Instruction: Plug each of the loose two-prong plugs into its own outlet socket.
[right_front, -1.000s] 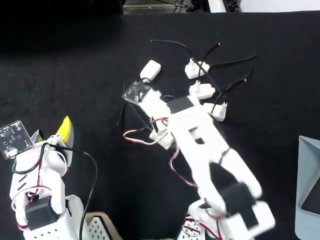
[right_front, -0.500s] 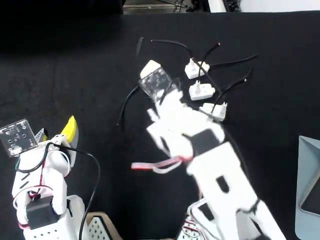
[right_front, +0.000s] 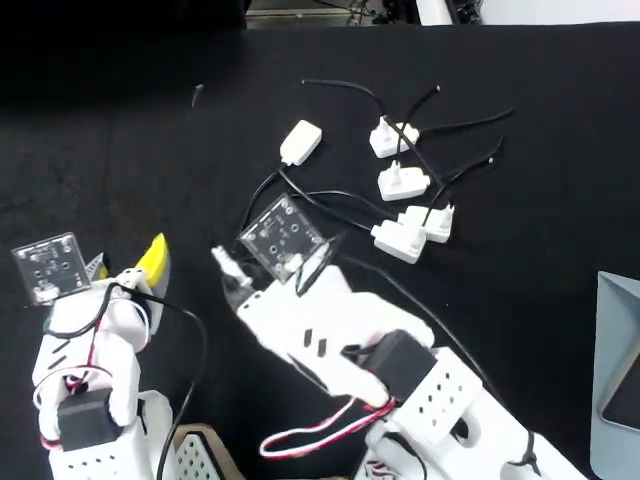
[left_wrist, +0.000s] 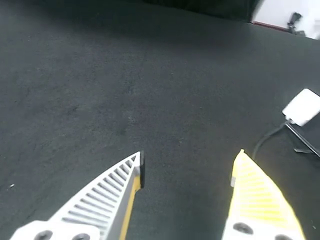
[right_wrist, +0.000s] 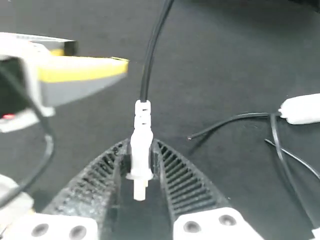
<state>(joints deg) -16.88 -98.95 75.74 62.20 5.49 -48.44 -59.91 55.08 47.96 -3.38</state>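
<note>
high view: right gripper (right_front: 228, 268) sits well above the table (right_front: 120, 150), fingertips aimed toward the left gripper (right_front: 140, 262), which is near, just off its tips. what it carries is too small to read here. the cluster of white outlet pieces (right_front: 403, 182) lies behind the right gripper, back past its wrist and alongside its forearm. a white block (right_front: 300, 141) lies off to one side of it, nearer than the cluster. the right arm is plainly the nearer arm to all of these; the left gripper is well apart from them.

left wrist view: left gripper (left_wrist: 190, 167) spread wide, nothing between the fingers. white block (left_wrist: 303, 107) is well ahead and off to the yellow-finger side, its cord trailing back.

right wrist view: right gripper (right_wrist: 141, 149) pressed onto a white two-prong plug (right_wrist: 141, 160), held mid-body. the plug's long axis runs in line with the fingers. the cable (right_wrist: 152, 50) end points forward past the tips, the stub end back into the palm. i cannot make out the prongs. my read: the plug must be swung round toward the pieces behind. its mating end seems to face the palm, so a regrip or handover looks needed.
</note>
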